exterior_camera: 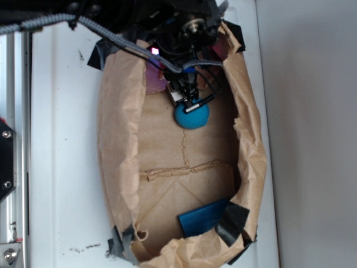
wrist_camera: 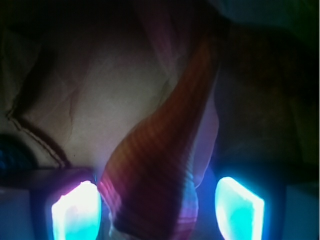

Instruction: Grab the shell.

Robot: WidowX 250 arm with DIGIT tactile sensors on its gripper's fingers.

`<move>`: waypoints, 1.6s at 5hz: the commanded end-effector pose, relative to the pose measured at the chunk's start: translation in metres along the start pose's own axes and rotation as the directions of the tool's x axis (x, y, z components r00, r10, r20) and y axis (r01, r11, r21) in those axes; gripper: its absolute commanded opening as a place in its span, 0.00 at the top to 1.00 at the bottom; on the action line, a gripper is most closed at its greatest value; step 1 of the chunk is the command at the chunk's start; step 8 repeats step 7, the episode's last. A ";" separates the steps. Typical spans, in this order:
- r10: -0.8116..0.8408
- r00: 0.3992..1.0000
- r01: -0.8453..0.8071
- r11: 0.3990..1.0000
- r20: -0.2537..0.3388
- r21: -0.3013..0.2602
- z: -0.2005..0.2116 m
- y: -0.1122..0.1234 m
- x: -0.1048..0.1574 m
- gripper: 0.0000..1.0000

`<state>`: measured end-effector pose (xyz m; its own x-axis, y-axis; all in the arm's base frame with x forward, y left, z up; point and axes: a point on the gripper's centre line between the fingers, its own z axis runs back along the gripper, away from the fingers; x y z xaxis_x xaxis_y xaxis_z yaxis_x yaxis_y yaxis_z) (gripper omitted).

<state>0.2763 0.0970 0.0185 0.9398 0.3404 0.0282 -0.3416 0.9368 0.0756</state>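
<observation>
In the wrist view the shell, orange-tan and ribbed, lies between my two glowing fingers, its thin point running up and to the right. My gripper is open around its wide end. The left pad is at the shell's side, while a small gap separates the right pad from it. In the exterior view the gripper is low at the far end of the brown paper tray, right above the blue ball. The arm hides the shell there.
A flat blue block lies at the tray's near right corner beside black tape. The crumpled paper walls rise on all sides. A metal rail runs along the left edge.
</observation>
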 end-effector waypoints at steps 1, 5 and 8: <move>-0.061 0.997 0.061 0.998 0.044 -0.005 0.002 -0.011 -0.010 1.00; -0.156 0.953 0.213 0.955 0.259 -0.207 0.088 0.017 -0.047 1.00; -0.222 0.936 0.265 0.955 0.272 -0.132 0.086 0.010 -0.054 1.00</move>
